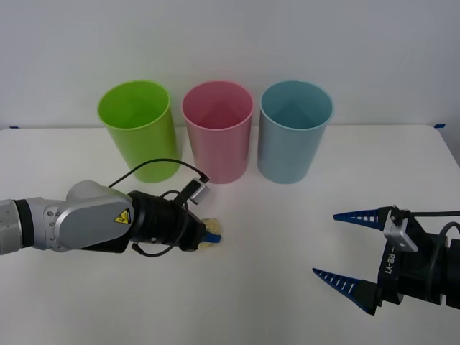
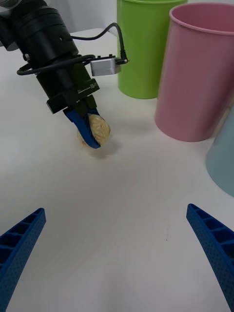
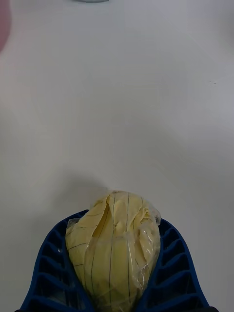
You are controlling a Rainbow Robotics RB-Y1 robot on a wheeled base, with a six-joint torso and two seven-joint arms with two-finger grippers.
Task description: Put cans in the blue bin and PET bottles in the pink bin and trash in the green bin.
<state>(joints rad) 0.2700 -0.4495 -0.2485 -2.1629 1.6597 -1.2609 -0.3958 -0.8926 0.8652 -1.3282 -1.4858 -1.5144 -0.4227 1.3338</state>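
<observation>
Left tool [image 1: 208,236]: closed tight on the trash [image 1: 213,237], low over the white surface [image 1: 287,244].
Trash: a crumpled yellow ball in front of the bins.
Green bin [image 1: 138,129]: just behind the left tool, a little to its left, so lift up and back.
Right tool [image 1: 343,248]: wide open, holding nothing, waiting far off.
</observation>
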